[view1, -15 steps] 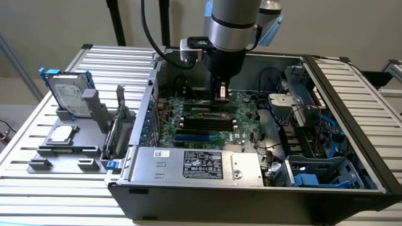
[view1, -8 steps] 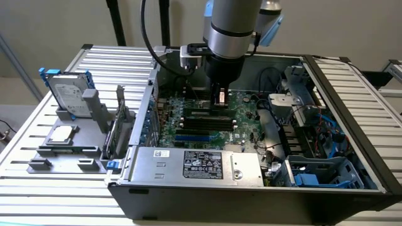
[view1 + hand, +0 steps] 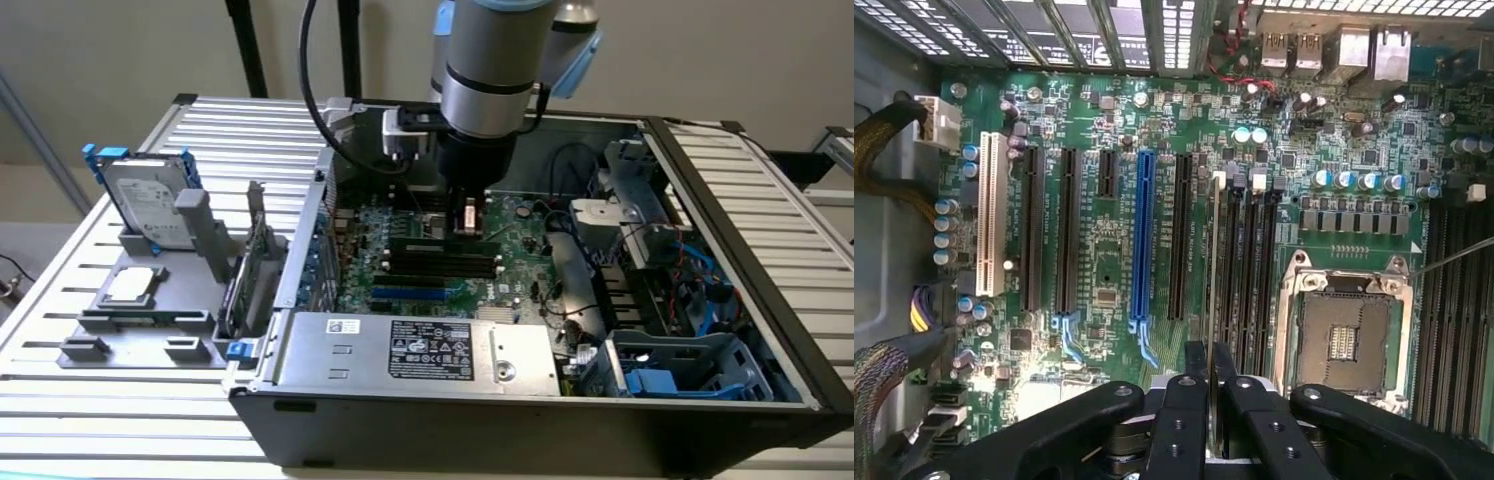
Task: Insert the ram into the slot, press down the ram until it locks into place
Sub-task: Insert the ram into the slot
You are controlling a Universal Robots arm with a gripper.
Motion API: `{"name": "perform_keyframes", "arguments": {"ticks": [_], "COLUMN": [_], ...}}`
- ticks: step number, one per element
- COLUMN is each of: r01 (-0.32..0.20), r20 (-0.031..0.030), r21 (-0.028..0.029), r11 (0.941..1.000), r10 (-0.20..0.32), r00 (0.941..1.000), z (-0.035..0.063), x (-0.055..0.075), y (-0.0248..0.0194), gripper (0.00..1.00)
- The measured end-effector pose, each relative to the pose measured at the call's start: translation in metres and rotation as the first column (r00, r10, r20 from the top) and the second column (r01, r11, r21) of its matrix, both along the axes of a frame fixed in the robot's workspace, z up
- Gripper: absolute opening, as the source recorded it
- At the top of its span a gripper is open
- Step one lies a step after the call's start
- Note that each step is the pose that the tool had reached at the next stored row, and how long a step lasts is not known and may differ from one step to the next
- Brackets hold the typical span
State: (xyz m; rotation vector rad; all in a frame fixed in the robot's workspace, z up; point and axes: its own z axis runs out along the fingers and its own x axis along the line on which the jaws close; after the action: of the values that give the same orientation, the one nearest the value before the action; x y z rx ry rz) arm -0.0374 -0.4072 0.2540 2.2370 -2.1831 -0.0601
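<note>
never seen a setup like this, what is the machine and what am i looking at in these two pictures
The grey tube reaching down is a robot arm, ending in a gripper, a two-finger clamp. One picture comes from a camera standing off the arm; the other from a camera on its wrist, looking down past the gripper. An open computer case lies on a ribbed metal table, its green main board exposed. The gripper is shut on a memory stick, seen edge-on, over the row of black memory sockets; whether it is seated cannot be told. On the exterior view's left, a hard drive stands in a grey holder.
</note>
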Motion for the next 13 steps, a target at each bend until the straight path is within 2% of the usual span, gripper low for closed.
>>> {"name": "perform_keyframes", "arguments": {"ticks": [5,10,13], "r01": [0.001,0.001,0.001], "r20": [0.0003,0.0011,0.0044], "r21": [0.0001,-0.0002,0.0003], "r11": [1.0,1.0,1.0], "r10": [-0.001,-0.001,-0.001], "r00": [1.0,1.0,1.0], "z": [-0.0088,-0.0095,-0.0099], "x": [0.0,0.0,0.0], "y": [0.0,-0.0001,0.0004], "gripper": [0.13,0.13,0.13]}}
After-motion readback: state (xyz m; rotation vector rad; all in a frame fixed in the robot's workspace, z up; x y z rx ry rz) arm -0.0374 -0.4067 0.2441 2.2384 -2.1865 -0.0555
